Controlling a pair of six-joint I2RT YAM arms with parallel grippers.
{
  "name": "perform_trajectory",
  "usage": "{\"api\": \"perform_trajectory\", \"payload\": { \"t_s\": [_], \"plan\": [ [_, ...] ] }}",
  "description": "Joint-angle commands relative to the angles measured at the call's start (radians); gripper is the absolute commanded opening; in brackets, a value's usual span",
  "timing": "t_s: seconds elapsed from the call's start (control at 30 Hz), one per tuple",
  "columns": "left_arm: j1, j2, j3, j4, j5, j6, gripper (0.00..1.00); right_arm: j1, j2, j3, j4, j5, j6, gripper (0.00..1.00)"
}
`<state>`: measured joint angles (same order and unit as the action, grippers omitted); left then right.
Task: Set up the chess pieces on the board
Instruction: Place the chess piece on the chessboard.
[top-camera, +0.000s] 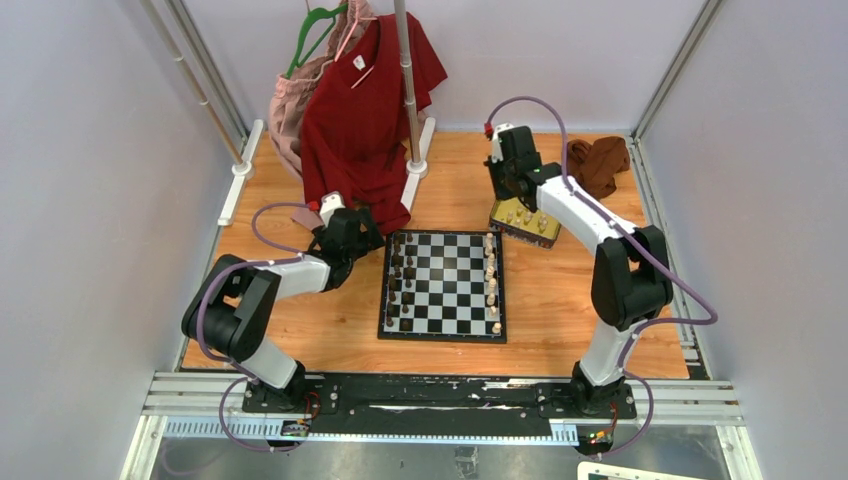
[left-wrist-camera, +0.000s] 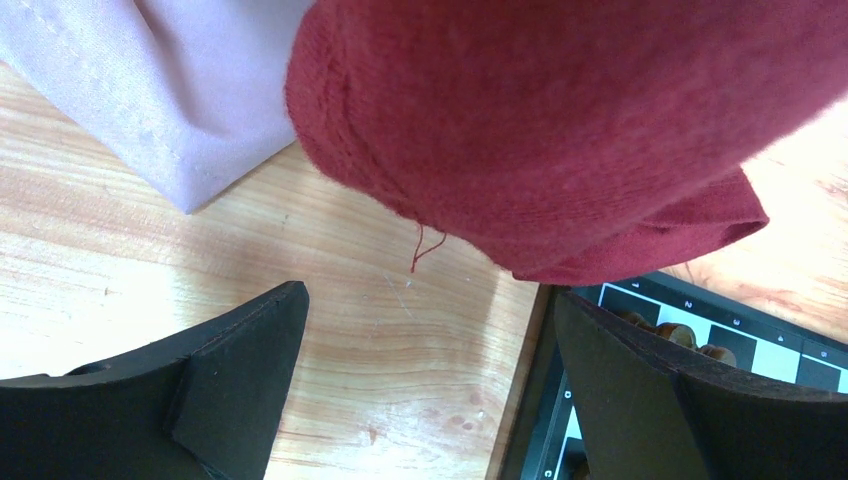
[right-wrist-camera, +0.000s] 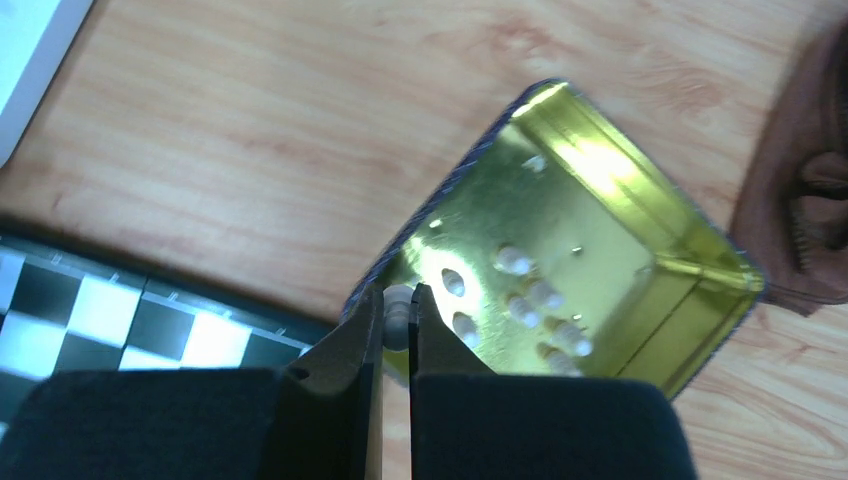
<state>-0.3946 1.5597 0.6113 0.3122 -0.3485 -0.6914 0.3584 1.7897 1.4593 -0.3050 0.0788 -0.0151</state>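
The board (top-camera: 443, 285) lies mid-table, with dark pieces (top-camera: 398, 272) down its left column and cream pieces (top-camera: 491, 278) down its right column. My right gripper (right-wrist-camera: 397, 305) is shut on a cream piece (right-wrist-camera: 397, 316), held above the near-left rim of the gold tin (right-wrist-camera: 600, 180), which holds several more cream pieces (right-wrist-camera: 545, 295). In the top view the right gripper (top-camera: 503, 180) hangs over the tin (top-camera: 524, 221). My left gripper (left-wrist-camera: 430, 330) is open and empty over bare wood by the board's far-left corner (left-wrist-camera: 700, 310), under a red shirt.
A red shirt (top-camera: 365, 110) and a pink garment (top-camera: 295, 100) hang from a rack at the back, their hems close over the left gripper. A brown cloth (top-camera: 600, 162) lies at the back right. A white rack foot (top-camera: 417, 150) stands behind the board.
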Motion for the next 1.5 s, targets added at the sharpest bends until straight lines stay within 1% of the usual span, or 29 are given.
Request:
{"api": "perform_trajectory", "payload": {
  "t_s": [0.0,0.2,0.47,0.93,1.47],
  "plan": [
    [0.008,-0.039,-0.004,0.024,-0.023,-0.003,1.0,0.081,-0.051,-0.067,-0.063,-0.024,-0.018,0.0],
    [0.008,-0.041,-0.006,0.025,-0.017,-0.007,1.0,0.181,-0.059,-0.112,-0.084,-0.015,-0.018,0.0],
    [0.008,-0.044,-0.009,0.024,-0.018,-0.004,1.0,0.236,-0.032,-0.124,-0.091,-0.017,-0.007,0.0],
    [0.008,-0.031,-0.01,0.027,-0.017,-0.002,1.0,0.244,0.011,-0.176,-0.057,-0.014,0.009,0.0],
    [0.008,-0.01,-0.015,0.039,-0.017,0.0,1.0,0.225,0.076,-0.174,-0.015,0.004,0.043,0.0]
  ]
}}
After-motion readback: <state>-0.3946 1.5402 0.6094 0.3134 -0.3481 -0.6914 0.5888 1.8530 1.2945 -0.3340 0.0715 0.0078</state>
